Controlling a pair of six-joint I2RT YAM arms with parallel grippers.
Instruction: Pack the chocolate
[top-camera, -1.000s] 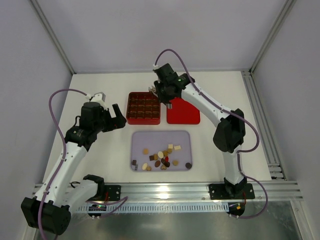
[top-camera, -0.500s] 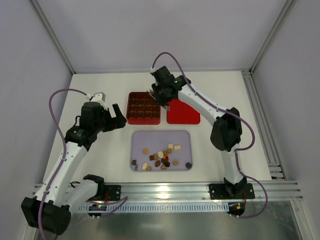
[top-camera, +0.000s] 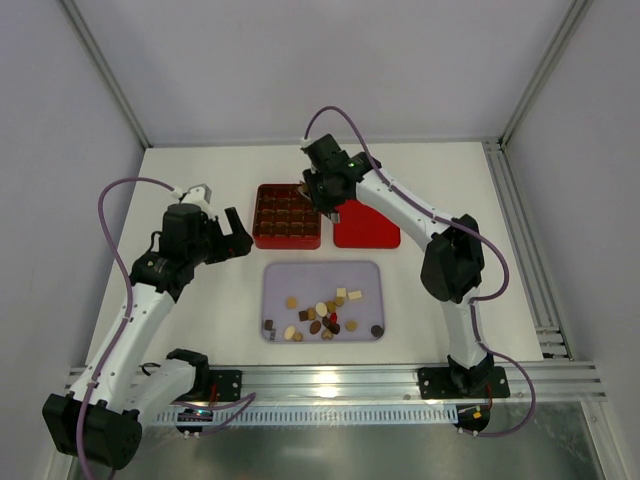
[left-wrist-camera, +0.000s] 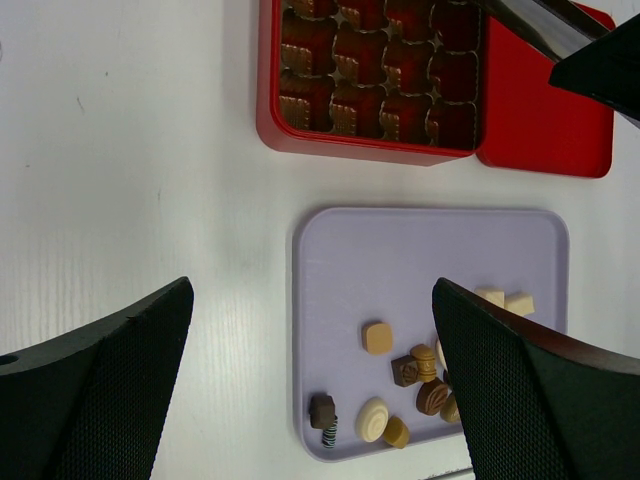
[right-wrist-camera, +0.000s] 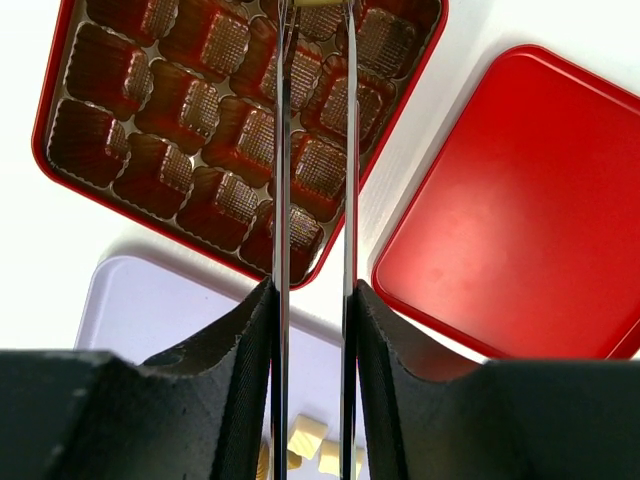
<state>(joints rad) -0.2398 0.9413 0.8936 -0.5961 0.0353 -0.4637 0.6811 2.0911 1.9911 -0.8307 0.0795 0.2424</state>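
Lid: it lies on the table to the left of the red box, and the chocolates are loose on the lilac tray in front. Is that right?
Not quite. The lid lies to the right of the red box, not the left; the top view shows it. The rest holds: the chocolates are loose on the lilac tray in front.
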